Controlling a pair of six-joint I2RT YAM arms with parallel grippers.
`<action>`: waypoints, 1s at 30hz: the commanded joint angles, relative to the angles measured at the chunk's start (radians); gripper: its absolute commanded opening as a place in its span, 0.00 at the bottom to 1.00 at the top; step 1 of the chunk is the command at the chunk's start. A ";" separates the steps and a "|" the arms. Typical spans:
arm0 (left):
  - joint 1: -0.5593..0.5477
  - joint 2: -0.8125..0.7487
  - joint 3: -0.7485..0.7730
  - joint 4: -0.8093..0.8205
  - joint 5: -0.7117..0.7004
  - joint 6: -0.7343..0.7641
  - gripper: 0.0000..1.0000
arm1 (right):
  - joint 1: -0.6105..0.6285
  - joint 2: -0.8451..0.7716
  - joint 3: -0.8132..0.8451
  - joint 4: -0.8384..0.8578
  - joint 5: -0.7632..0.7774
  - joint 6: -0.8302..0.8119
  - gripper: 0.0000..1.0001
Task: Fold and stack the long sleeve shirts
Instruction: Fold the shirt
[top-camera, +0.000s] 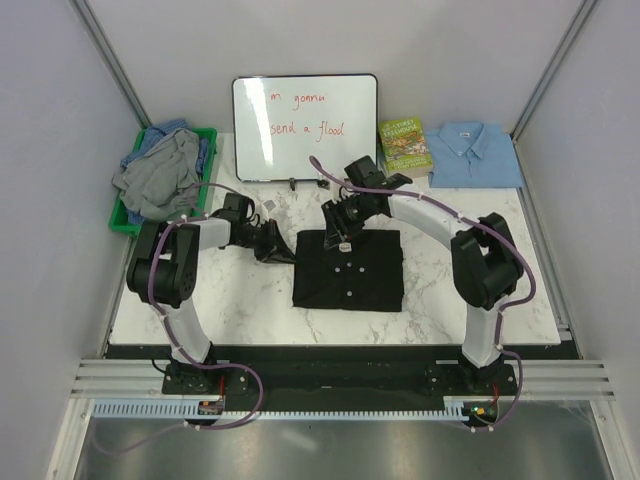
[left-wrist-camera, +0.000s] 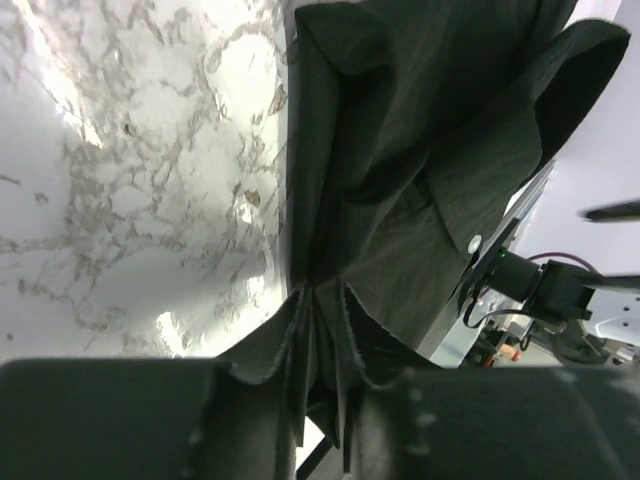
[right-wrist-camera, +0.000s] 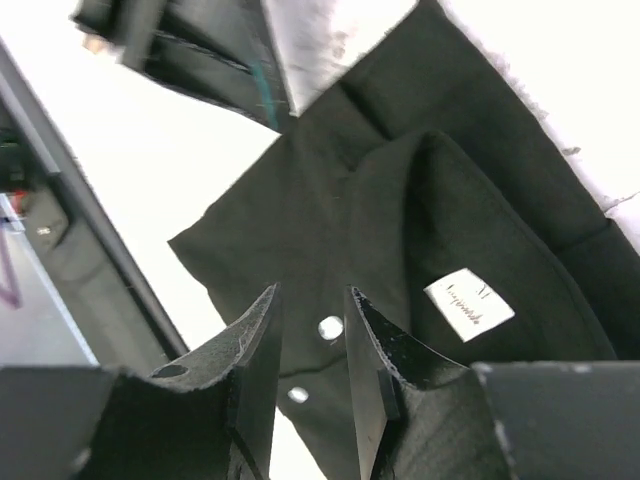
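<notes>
A plain black shirt with small pale buttons lies folded flat at the table's middle. My left gripper is at its left edge. In the left wrist view the gripper is shut on a pinch of the black shirt. My right gripper hovers over the collar. In the right wrist view it is open and empty, with a button showing between its fingers and the white neck label beside them. A folded light blue shirt lies at the back right.
A green bin at the back left holds crumpled grey and blue shirts. A whiteboard stands at the back, with a green-covered book to its right. The marble table ends at a dark front edge.
</notes>
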 joint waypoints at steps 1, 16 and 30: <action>0.000 0.010 -0.010 0.090 0.062 -0.056 0.28 | -0.001 0.076 0.000 0.023 0.104 -0.004 0.38; -0.018 0.046 -0.027 0.162 0.084 -0.097 0.36 | -0.016 0.148 -0.029 0.033 0.083 -0.004 0.37; -0.050 0.058 -0.077 0.319 0.159 -0.149 0.37 | -0.023 0.173 -0.029 0.034 0.070 -0.004 0.37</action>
